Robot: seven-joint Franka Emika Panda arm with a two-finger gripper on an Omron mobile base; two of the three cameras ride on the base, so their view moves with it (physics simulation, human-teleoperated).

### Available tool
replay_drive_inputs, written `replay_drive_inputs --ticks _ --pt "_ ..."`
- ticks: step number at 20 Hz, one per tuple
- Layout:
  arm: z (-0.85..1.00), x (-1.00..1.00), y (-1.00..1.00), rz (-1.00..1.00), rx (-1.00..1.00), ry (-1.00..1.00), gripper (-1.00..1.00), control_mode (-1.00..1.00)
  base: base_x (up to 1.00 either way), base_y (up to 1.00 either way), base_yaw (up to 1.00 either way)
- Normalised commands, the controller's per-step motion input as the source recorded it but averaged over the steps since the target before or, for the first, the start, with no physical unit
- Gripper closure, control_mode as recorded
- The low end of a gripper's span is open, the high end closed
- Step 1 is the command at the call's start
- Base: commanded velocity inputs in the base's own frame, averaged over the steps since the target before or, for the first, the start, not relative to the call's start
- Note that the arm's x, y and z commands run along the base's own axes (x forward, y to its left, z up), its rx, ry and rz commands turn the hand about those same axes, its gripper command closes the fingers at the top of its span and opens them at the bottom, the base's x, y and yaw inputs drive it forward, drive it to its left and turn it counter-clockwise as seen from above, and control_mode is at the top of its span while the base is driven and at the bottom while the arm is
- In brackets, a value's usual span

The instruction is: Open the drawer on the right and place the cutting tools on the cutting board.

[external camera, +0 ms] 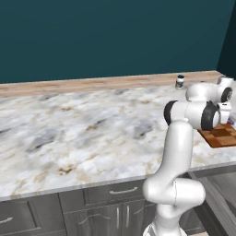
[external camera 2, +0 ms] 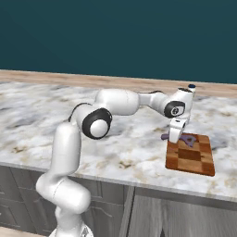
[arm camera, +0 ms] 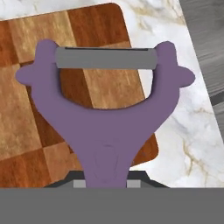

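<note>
Your tool is closed on a purple peeler, handle in the jaws, grey blade bar at the far end, crosswise to its long axis. It hangs over the checkered cutting board on the marble counter, against a teal wall. No legible writing.

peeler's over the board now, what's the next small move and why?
Probably lower a little, then open the jaws. The gripper holds the purple peeler over the cutting board's near corner, partly overhanging the marble counter; nudging further over the board first seems safer.
</note>
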Motion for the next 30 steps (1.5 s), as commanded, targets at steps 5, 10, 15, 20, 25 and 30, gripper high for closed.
replay_drive_inputs --ticks 5,10,15,20,25,30 --pt "-0.24 0.34 0.0 0.0 0.0 -0.02 1.0 -1.0 0.0 0.0 0.0" --pt "-0.18 0.41 0.0 0.0 0.0 0.0 1.0 -1.0 0.0 0.0 0.0" --pt "-0.24 0.22 -0.13 0.0 0.0 0.0 1.0 -1.0 0.0 0.0 0.0" --pt "-0.3 0.17 -0.23 0.0 0.0 0.0 1.0 -1.0 0.0 0.0 0.0" --pt "-0.27 0.13 -0.21 0.0 0.0 0.0 1.0 -1.0 0.0 0.0 0.0" --pt "-0.23 0.06 -0.09 0.0 0.0 0.0 1.0 -1.0 0.0 0.0 0.0"
